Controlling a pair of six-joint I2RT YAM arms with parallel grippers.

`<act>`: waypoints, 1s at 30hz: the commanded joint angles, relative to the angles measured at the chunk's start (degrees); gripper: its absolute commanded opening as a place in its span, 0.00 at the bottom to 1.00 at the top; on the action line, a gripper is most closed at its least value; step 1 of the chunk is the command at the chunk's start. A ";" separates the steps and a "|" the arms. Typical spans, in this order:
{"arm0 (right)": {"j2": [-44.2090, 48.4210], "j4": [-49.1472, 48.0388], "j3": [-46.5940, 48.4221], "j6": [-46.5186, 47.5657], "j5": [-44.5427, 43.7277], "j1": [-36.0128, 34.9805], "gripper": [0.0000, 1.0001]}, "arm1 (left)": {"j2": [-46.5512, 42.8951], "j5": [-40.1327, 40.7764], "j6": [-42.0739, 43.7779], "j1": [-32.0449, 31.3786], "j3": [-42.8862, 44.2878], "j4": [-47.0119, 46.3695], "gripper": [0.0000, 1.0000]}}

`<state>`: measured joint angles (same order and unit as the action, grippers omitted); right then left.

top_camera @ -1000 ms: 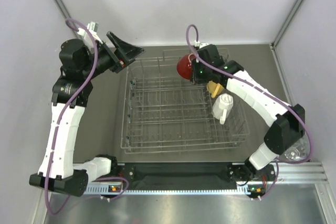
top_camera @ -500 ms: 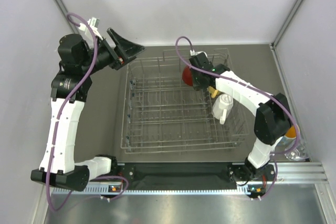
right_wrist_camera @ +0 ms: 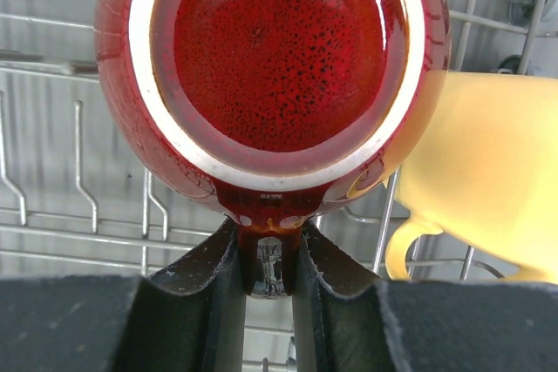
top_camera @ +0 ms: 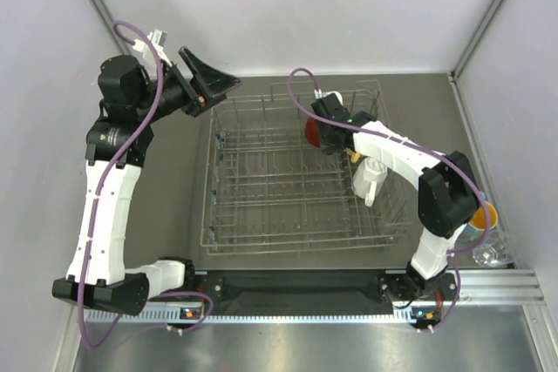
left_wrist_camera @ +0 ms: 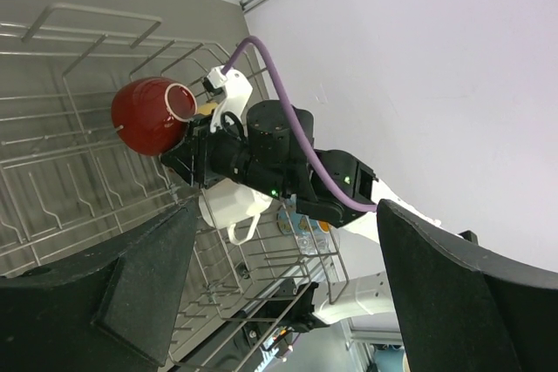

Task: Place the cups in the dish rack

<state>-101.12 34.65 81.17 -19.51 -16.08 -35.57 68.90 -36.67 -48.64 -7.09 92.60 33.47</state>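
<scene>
Right gripper (right_wrist_camera: 270, 246) pinches the handle of the red cup (right_wrist_camera: 270, 67) between nearly closed fingers, with the cup lying sideways and its white-ringed face toward the wrist camera. Over the last second it has come down from above the far rail into the far right part of the dish rack (top_camera: 296, 246), just beside the yellow mug (right_wrist_camera: 488, 172), so release looks close. Left gripper (top_camera: 214, 86) hangs spread wide and empty off the rack's far left corner.
</scene>
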 commanded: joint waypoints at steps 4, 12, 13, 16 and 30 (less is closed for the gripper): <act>-0.83 -6.88 -0.22 0.08 -2.29 -1.08 0.00 | -0.17 -1.22 0.30 0.50 1.80 -1.22 0.88; -1.80 -7.14 -0.83 0.08 -1.50 -1.52 0.13 | -0.17 -1.65 -0.31 0.59 1.53 -1.39 0.87; -1.97 -6.97 -0.83 0.08 -1.50 -1.60 0.15 | -0.17 -1.66 -0.49 0.59 1.62 -1.39 0.87; -2.06 -6.53 -0.92 0.08 -1.15 -1.78 0.28 | -0.35 -1.74 -0.66 0.59 1.45 -1.39 0.87; -0.48 -3.37 0.57 -0.97 1.05 -2.75 0.58 | -1.67 -1.83 -2.07 0.50 -0.48 -1.83 0.87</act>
<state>-104.05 31.48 79.18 -19.70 -15.38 -37.08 68.82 -37.71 -50.33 -6.83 92.44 33.45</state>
